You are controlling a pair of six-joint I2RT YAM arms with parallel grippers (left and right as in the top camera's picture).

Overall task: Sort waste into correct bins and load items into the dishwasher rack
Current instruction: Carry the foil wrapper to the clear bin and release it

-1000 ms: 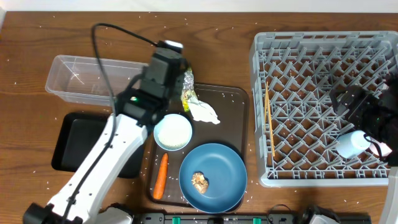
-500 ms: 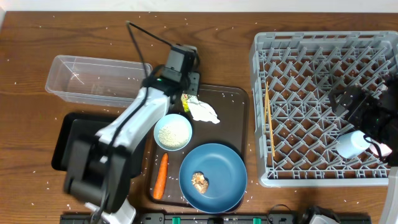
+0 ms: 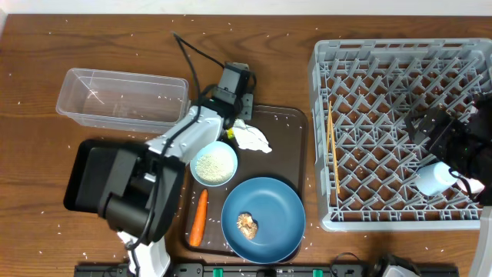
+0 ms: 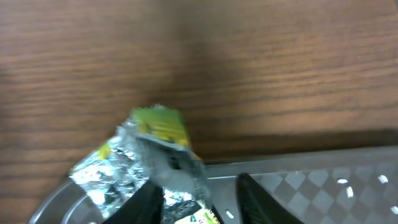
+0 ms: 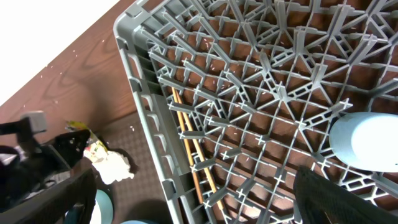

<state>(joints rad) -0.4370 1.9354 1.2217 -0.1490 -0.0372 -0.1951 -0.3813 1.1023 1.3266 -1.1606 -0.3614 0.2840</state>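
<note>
My left gripper (image 3: 235, 108) (image 4: 202, 202) is open at the back left corner of the brown tray, its fingers on either side of the yellow-green printed wrapper (image 4: 155, 158) (image 3: 229, 121). Crumpled white paper (image 3: 252, 138) lies beside it. A small pale bowl of white rice (image 3: 213, 164), a carrot (image 3: 198, 218) and a blue plate (image 3: 269, 204) with a brown lump (image 3: 247, 224) sit on the tray. My right gripper (image 3: 452, 145) (image 5: 196, 186) is open over the grey rack (image 3: 319, 138), above a light-blue cup (image 3: 434, 177) (image 5: 367, 140).
The clear tub (image 3: 123, 98) stands at the back left and the black tray (image 3: 88, 177) in front of it, partly under my left arm. Yellow chopsticks (image 3: 333, 150) (image 5: 193, 155) lie in the rack. The brown serving tray (image 3: 288, 127) holds the waste. Rice grains are in the small bowl.
My left arm has stretched out and its gripper has moved right and down onto the wrapper. The right arm has not moved.
</note>
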